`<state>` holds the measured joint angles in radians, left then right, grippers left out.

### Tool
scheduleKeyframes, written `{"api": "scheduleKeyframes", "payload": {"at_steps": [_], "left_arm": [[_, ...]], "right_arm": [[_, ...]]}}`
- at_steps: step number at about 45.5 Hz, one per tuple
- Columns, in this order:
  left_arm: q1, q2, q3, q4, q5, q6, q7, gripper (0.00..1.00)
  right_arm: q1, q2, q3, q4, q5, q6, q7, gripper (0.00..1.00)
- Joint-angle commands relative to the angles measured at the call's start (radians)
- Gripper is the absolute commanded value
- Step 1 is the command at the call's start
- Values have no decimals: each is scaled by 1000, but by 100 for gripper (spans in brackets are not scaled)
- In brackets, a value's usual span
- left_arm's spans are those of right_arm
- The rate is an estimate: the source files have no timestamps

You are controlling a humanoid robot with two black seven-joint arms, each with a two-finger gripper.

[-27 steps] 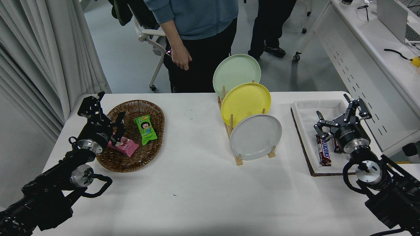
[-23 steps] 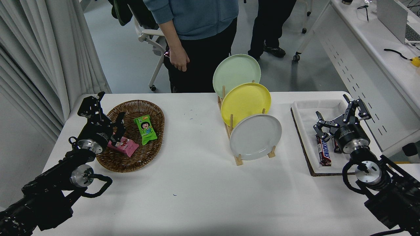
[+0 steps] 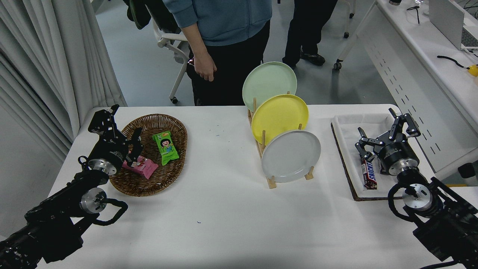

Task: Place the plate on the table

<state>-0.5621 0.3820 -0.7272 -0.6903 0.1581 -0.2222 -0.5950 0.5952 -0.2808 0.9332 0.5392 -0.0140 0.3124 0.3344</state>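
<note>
What I can't make out from the head camera

The plate (image 3: pixel 291 156) covers the lower part of the yellow plate (image 3: pixel 279 116), which in turn covers the bottom of the pale green plate (image 3: pixel 269 85), and together they hide most of the wooden rack (image 3: pixel 269 181). My left gripper (image 3: pixel 119 130) blocks part of the pink packet (image 3: pixel 141 166) in the basket (image 3: pixel 151 184); my right gripper (image 3: pixel 384 132) hides part of the tray (image 3: pixel 345 123) near the table (image 3: pixel 224 209)'s right edge. Both people at the far edge are cut off by the top of the frame, and the small blue marks on the table are too small to read.
</note>
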Motion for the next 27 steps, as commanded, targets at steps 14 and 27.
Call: {"api": "scheduleKeyframes", "payload": {"at_steps": [14,27], "left_arm": [[-1,0,0,0,0,0,0,100],[-1,0,0,0,0,0,0,100]], "right_arm": [[21,-3,0,1,2,1,-2,99],[12,-8,1,-2,2,-4,-2,99]]}}
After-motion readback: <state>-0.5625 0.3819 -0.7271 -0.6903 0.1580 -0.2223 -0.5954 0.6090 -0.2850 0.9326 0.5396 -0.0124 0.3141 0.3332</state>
